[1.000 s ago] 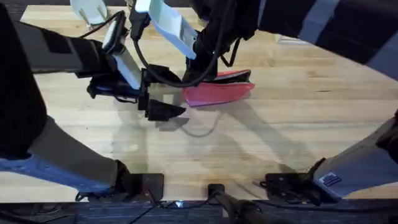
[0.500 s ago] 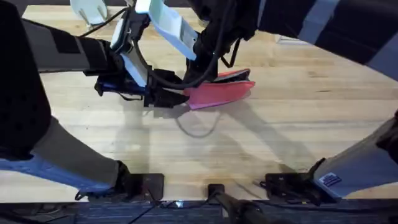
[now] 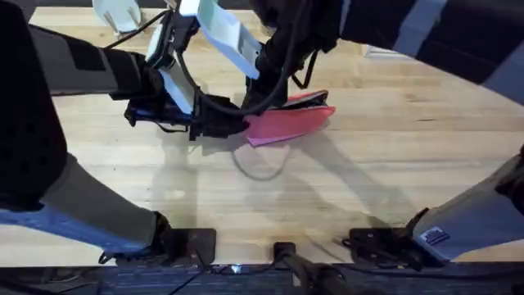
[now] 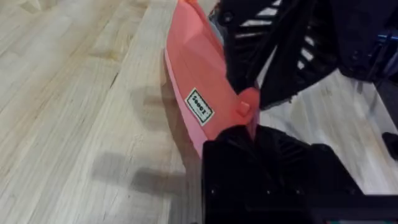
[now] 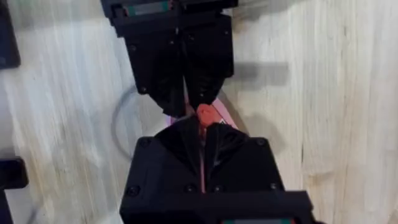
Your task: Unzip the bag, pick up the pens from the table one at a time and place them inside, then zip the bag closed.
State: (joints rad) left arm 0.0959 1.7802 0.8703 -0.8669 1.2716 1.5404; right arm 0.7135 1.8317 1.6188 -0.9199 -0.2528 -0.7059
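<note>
Light plank table (image 3: 393, 164), pink bag (image 3: 291, 123) on it — both claws gripping.

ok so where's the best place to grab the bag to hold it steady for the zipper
Probably by its thin end tab, from the end, fingers across the flat fabric. The bag lies long and narrow on the table; the left gripper pinches that end, the right gripper close against it.

Two dark arms with matte black links, grey-blue sleeves near the bases, white plastic wrist housings (one pale mint). Looping black cable along the left arm. Blocky black left pincer (image 5: 180, 102) with angular moulded fingers and small round screws; matching black right pincer (image 5: 202, 134), likewise screw-studded.
</note>
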